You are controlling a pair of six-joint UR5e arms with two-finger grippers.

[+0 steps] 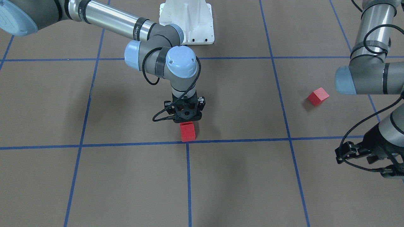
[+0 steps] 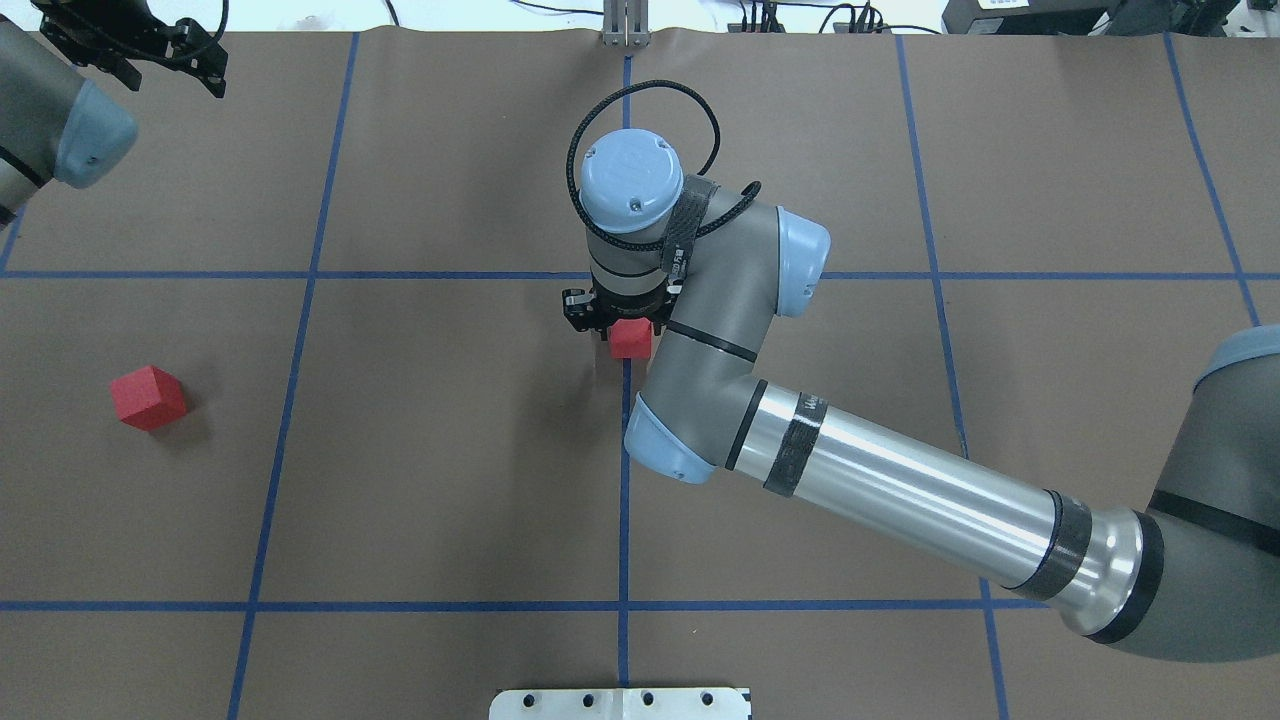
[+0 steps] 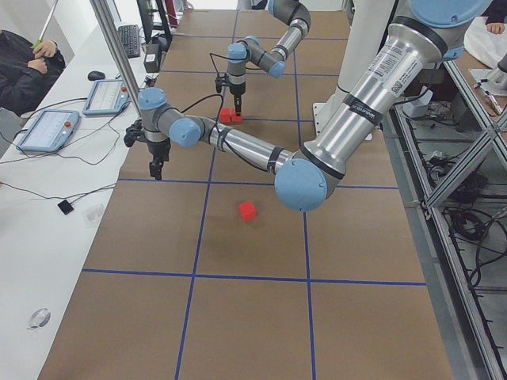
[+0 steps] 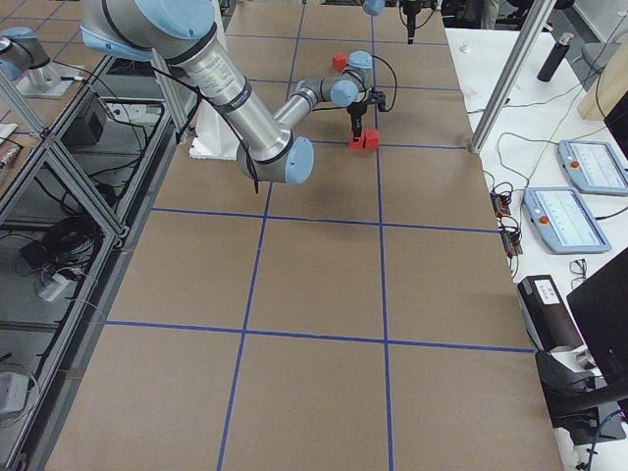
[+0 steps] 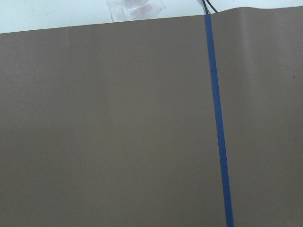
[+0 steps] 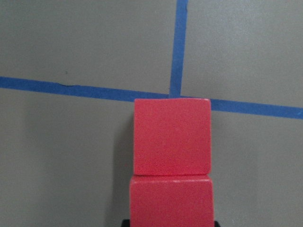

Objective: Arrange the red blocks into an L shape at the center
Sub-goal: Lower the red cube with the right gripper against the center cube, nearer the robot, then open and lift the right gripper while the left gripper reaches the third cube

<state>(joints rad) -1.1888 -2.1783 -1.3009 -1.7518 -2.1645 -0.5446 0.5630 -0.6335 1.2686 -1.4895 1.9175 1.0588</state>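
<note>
Flat desk surface (image 2: 450, 480): matte brown, crossed by square grid of blue tape lines. Center tape crossing (image 6: 175, 94): blue on brown.

Small matte red cubes (image 6: 171, 137): three, plain faces, no marks. Two at center, lone cube (image 2: 148, 397) off to left; same red throughout.

Right arm (image 2: 900, 480): polished silver tube, grey joints, pale blue caps, black bands. Left arm (image 1: 369, 75): same scheme.

Right claw (image 1: 187, 121), left claw (image 3: 157, 168): black.

Base plate (image 1: 189, 22): white.
</note>
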